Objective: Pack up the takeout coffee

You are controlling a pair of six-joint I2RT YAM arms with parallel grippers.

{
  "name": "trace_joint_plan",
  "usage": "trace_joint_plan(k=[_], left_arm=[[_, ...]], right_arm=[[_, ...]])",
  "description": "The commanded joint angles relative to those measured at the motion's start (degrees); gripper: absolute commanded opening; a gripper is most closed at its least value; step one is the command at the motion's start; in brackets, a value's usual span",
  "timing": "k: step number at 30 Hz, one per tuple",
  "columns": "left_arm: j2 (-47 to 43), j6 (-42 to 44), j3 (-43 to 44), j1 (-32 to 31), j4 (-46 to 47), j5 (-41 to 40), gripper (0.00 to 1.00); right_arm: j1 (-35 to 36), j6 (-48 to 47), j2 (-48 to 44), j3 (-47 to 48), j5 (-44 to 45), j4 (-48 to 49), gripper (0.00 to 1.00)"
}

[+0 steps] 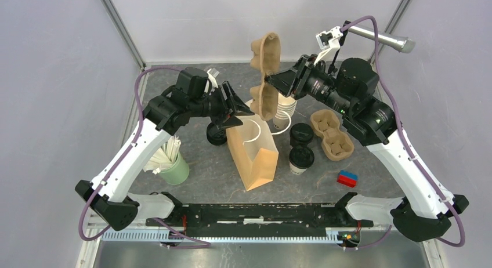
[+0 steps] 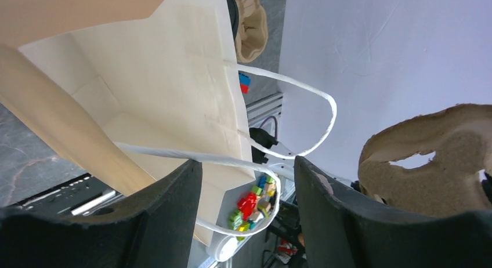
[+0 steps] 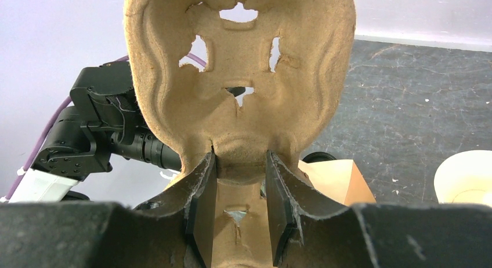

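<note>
As R wrist cam shows clearest, R pincer (image 3: 241, 160) clamps carrier (image 3: 301, 76) waist.

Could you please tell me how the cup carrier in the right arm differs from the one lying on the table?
The held carrier stands on end in the air; the loose carrier lies flat on the table. The right end effector is clamped on the held carrier's narrow middle; nothing touches the loose carrier. Both are brown moulded pulp, and both are empty.
</note>
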Motion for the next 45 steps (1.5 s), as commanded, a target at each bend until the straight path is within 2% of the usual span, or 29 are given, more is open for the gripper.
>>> trace_joint_plan(k=[1, 5, 12, 21, 27, 32, 43, 45], left_arm=[[-1.0, -7.5, 0.6, -0.2, 2.9, 0.3, 0.64], [-2.5, -11.4, -1.7, -0.1, 3.8, -0.9, 0.63], [-6.3, -18.1, -2.4, -0.1, 3.9, -1.4, 0.68], [-10.2, -23.5, -9.3, -1.9, 7.3, -2.5, 0.67], [-8.5, -22.9, -9.4, -4.5, 9.0, -4.0, 0.66], [-8.2, -21.6, -9.1, -4.9, 10.3, -4.9, 0.58], [-6.4, -20.7, -10.5, -5.9, 11.4, -2.1, 0.56], [-6.2, -20.6, -10.4, -6.1, 11.4, -2.0, 0.52]], right_arm=[[0.3, -0.4, -1.3, -0.7, 0.4, 2.6, 0.36], [0.3, -0.8, -1.6, -0.8, 0.1, 2.7, 0.36], [0.3, -1.0, -2.5, -1.5, -0.3, 2.7, 0.37], [0.3, -1.0, -4.7, -3.8, -0.2, 3.7, 0.37], [0.3, -0.9, -5.3, -4.4, -0.5, 3.9, 0.37], [0.3, -0.9, -5.7, -5.2, -0.6, 4.1, 0.37], [0.3, -0.1, -5.2, -5.0, -0.9, 4.8, 0.37], [0.3, -0.1, -5.3, -5.3, -0.8, 4.8, 0.37]])
